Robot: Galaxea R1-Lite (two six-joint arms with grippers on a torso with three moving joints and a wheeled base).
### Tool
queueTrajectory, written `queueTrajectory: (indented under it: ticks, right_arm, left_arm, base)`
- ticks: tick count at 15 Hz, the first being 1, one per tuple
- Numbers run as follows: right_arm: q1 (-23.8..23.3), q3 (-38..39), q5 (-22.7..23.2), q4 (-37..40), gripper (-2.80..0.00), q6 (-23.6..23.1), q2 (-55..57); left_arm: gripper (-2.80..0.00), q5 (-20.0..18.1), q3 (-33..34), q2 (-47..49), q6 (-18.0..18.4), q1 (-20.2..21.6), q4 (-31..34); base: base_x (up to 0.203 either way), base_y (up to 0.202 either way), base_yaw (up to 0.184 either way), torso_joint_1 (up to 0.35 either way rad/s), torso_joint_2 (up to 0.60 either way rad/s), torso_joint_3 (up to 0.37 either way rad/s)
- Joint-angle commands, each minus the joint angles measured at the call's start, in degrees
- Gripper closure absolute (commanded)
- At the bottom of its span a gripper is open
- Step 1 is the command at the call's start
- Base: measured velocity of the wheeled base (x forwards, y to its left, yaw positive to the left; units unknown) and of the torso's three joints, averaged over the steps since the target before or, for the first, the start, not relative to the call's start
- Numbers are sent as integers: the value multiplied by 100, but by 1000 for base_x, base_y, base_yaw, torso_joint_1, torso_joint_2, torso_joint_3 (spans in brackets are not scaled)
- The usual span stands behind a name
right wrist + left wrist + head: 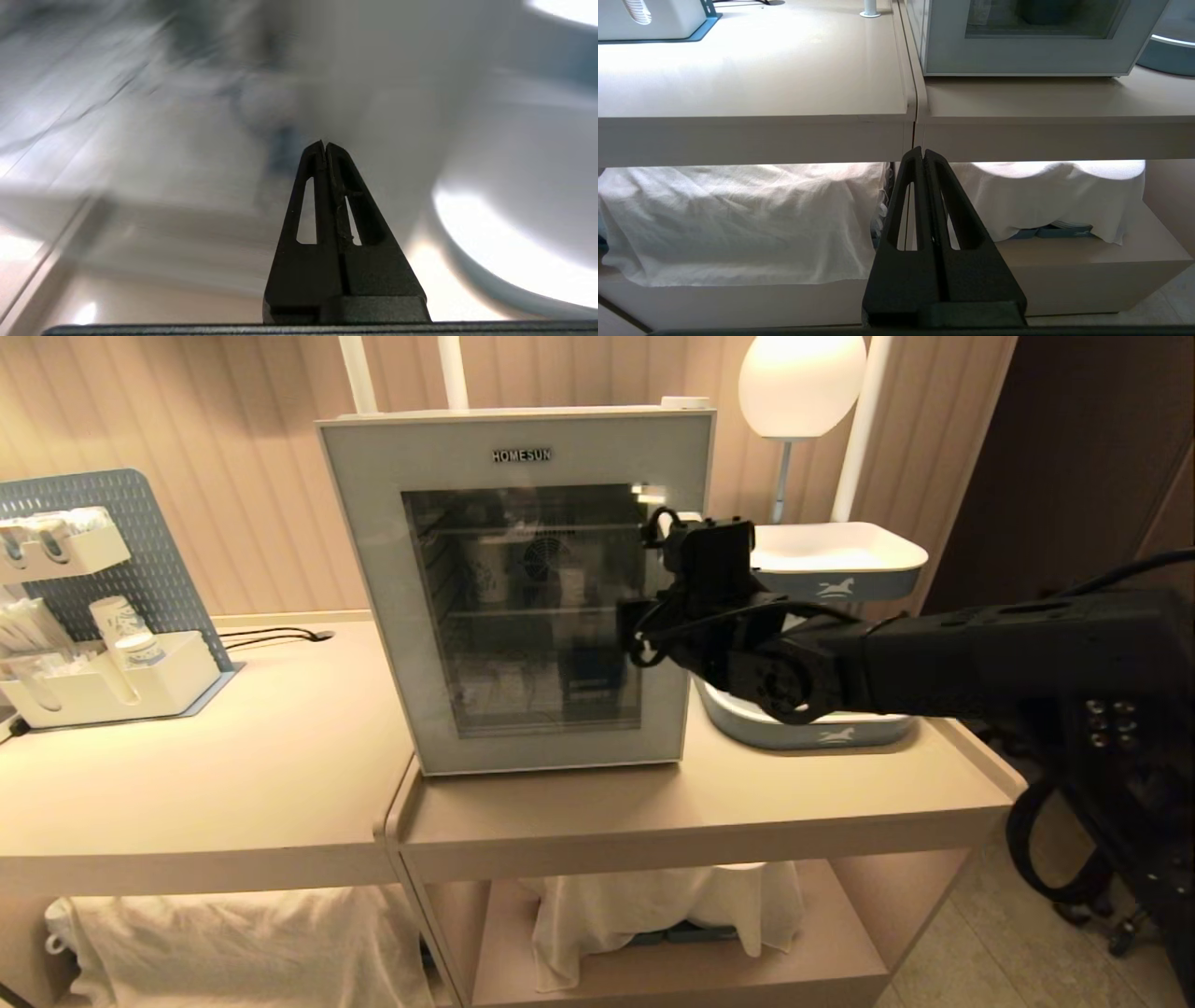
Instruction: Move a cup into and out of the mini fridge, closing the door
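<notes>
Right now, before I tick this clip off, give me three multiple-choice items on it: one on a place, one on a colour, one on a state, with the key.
1. Where is the right gripper?
A. At the right edge of the mini fridge, in front of its door
B. Over the pegboard organiser
C. Below the counter

2. What colour is the door frame?
A. Bright red
B. Pale grey-blue
C. Black

3. How is the left gripper?
A. Wide open
B. Shut on a cup
C. Shut and empty

Key: 1 A, the head view shows the black right arm reaching to the door's right edge. 2 B, a pale grey-blue frame surrounds the dark glass. 3 C, the left wrist view shows the fingers pressed together with nothing between them, low in front of the counter.
</notes>
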Motion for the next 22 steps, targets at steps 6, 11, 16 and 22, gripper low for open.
queueTrajectory:
  ticks: [6,11,16,22]
  right_arm:
    - [-576,2880,-1756,-2,0,11,-4040]
    - [-2235,5387,-2746,-74,0,-62,-7134]
    - [-3342,8064,-2991,-561,0,-161,-9723]
    - [-3401,9496,-715,-481,0,-530,-12563]
  left_arm:
    - [0,2,9,9,-2,1,-1]
    - [0,2,9,9,-2,1,-1]
    - [0,2,9,9,-2,1,-1]
    - [0,2,9,9,-2,1,-1]
  base:
    - [0,0,0,0,0,0]
    - [0,0,0,0,0,0]
    - [0,0,0,0,0,0]
    - [0,0,0,0,0,6]
